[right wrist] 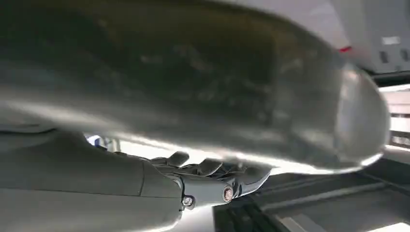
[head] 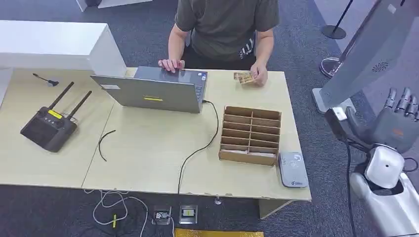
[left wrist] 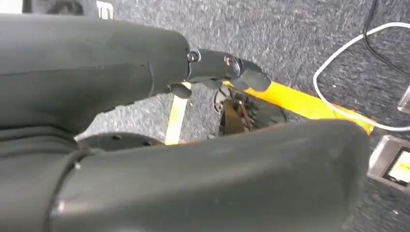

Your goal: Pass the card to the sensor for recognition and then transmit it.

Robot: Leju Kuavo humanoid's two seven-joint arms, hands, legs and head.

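Beige table point(head: 148, 148), sensor point(head: 293, 169) at near right corner. Card point(head: 243, 77) sat in person's hand point(head: 259, 75) across table, well apart from right hand point(head: 399, 118), fingers spread, empty. Left hand point(left wrist: 145, 121): over the carpet, open, empty.

Table point(head: 148, 148) with laptop point(head: 153, 91), organizer point(head: 250, 134)

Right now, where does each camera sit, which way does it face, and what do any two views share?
Head view: high on the body, looking forward and down at the table; right hand raised, empty.
Left wrist view: behind the left hand, looking down at carpet and a yellow strip.
Right wrist view: behind the right hand, blurred surroundings.
Shared: the right hand, in the head and right wrist views.
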